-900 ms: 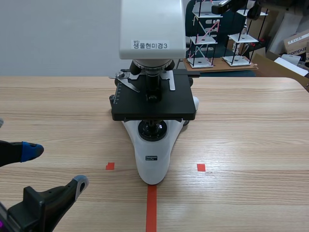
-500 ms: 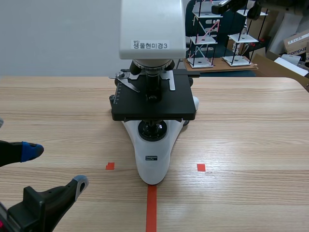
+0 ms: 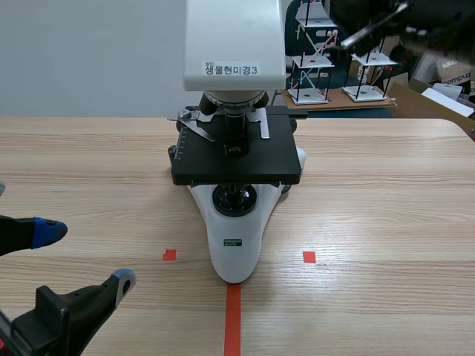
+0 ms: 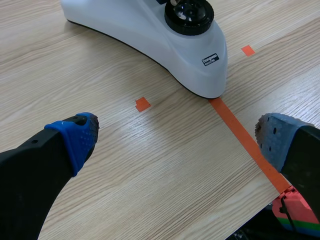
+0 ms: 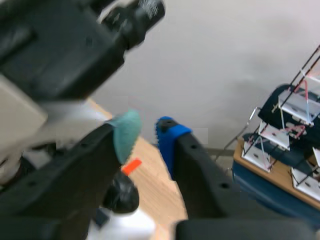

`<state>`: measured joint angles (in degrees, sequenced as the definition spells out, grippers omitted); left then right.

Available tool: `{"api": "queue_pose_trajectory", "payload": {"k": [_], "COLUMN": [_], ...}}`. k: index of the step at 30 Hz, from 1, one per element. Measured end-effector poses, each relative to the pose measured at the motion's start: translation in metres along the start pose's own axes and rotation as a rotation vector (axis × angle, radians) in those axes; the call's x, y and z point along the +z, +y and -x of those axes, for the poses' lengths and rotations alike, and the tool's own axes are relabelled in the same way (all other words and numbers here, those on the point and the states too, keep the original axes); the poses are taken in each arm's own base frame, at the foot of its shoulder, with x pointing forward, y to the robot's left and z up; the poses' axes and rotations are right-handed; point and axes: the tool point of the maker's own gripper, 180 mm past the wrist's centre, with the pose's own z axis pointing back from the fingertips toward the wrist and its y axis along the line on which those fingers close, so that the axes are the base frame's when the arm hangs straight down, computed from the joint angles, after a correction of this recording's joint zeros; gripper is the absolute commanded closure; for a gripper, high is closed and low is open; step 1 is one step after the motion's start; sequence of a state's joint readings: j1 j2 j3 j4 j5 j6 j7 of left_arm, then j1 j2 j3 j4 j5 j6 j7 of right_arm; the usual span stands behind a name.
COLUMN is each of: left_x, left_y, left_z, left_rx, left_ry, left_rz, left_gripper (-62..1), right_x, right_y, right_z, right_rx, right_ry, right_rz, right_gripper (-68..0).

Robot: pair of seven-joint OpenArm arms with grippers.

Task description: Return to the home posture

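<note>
Two grippers, one microscope, one table, listed in turn.

1. Left gripper (image 3: 83, 256) – low at the near left corner of the table (image 3: 386, 193). Jaws are wide open with nothing between them, one pad blue (image 3: 46, 231) and the other grey (image 3: 123, 281). In its wrist view, bare wood and the long orange-red tape line (image 4: 240, 132) lie between the fingers. The microscope's white foot is ahead of them and apart from both.

2. Right gripper (image 5: 147, 134) – raised well off the table against a pale wall. Jaws are all but closed, with a teal pad (image 5: 126, 134) and a blue pad (image 5: 167, 136) drawn close and holding nothing. The dark shapes beside it are parts of the microscope. In the scene view the right arm (image 3: 386, 18) is a dark blur high at the far right.

3. Microscope (image 3: 236, 148) – upright at the table's middle, with a white body, a black stage and a printed label on its head. Its foot meets the end of the central tape line, between two small tape squares (image 3: 169, 254).

4. Wire racks (image 3: 312, 55) – beyond the table's far edge.
</note>
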<state>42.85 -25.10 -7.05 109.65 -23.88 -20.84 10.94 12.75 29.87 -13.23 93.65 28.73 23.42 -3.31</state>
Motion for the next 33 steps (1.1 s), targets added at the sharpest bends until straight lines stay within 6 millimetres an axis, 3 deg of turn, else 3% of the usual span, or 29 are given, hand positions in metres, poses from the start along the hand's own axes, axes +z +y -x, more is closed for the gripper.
{"api": "queue_pose_trajectory", "payload": {"k": [3,8,11,15,20,24,33], "left_x": [0.0,0.0,0.0,0.0,0.0,0.0,0.0], "left_y": [0.0,0.0,0.0,0.0,0.0,0.0,0.0], "left_z": [0.0,0.0,0.0,0.0,0.0,0.0,0.0], "left_rx": [0.0,0.001,0.0,0.0,0.001,0.0,0.0], "left_ry": [0.0,-0.001,0.0,0.0,0.0,0.0,0.0], "left_rz": [0.0,0.0,0.0,0.0,0.0,0.0,0.0], "left_gripper": [-62.3,-62.3,-62.3,-62.3,-62.3,-62.3,-62.3], "right_x": [0.025,0.065,0.089,0.123,0.155,0.165,0.166], "right_y": [0.013,0.047,0.07,0.089,0.102,0.116,0.118], "right_z": [0.009,0.002,0.009,0.031,0.042,0.052,0.054], "right_rx": [-0.011,-0.019,-0.083,-0.145,-0.141,-0.147,-0.149], "right_ry": [0.02,-0.012,-0.01,0.026,0.042,0.091,0.104], "right_rz": [0.012,-0.007,-0.022,0.02,0.065,0.034,0.031], "right_gripper": [-33.7,-50.5,-56.7,-58.2,-58.3,-58.3,-58.2]}}
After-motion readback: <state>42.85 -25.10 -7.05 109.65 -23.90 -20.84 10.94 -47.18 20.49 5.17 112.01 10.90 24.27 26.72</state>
